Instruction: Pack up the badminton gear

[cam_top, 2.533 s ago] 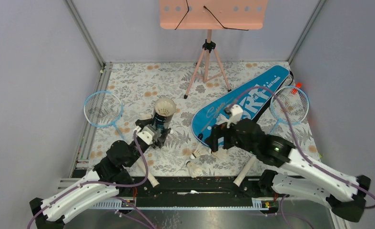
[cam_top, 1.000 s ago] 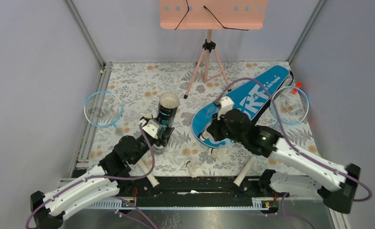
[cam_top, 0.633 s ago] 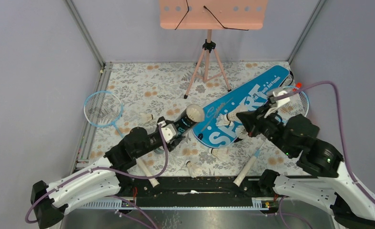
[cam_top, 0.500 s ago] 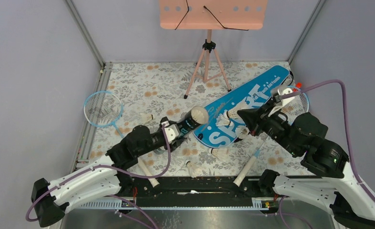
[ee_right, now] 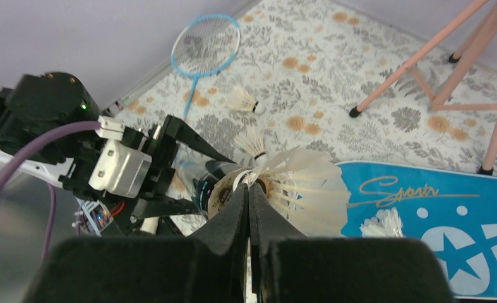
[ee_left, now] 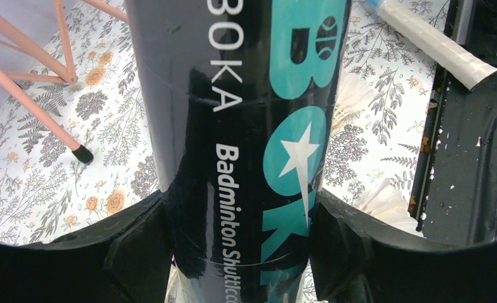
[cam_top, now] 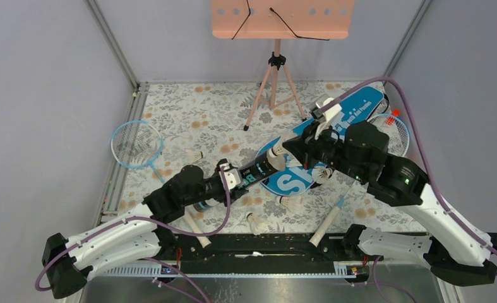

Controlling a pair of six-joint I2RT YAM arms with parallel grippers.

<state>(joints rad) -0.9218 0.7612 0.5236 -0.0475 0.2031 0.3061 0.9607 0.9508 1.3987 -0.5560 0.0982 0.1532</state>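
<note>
The black tube (cam_top: pixel 258 169) is lifted off the counter (cam_top: pixel 189 107) in the left claw (ee_left: pixel 242 235), whose fingers clamp its sides low on the barrel. Its long axis runs from near-left to far-right, with the open mouth aimed up and right toward the blue bag (cam_top: pixel 364 104). The right claw (ee_right: pixel 248 189) is pinched shut on a shuttlecock (ee_right: pixel 309 189), held right at the tube's mouth with its feather skirt flaring away from the opening. There is one tube and one bag; the bag lies flat on the same diagonal as the tube, its narrow end far-right. There are two rackets: the left racket (cam_top: pixel 136 143) and the right racket (cam_top: pixel 394 136) each lie with the head away and the white handle toward the near edge. Five shuttlecocks are plain from above (a sixth may lie just past the tube, hard to confirm). They are the held one, one on the bag (cam_top: pixel 321 172), one beside the left racket's shaft (cam_top: pixel 194 155), and two near the front edge (cam_top: pixel 288 202) (cam_top: pixel 256 222).
</note>
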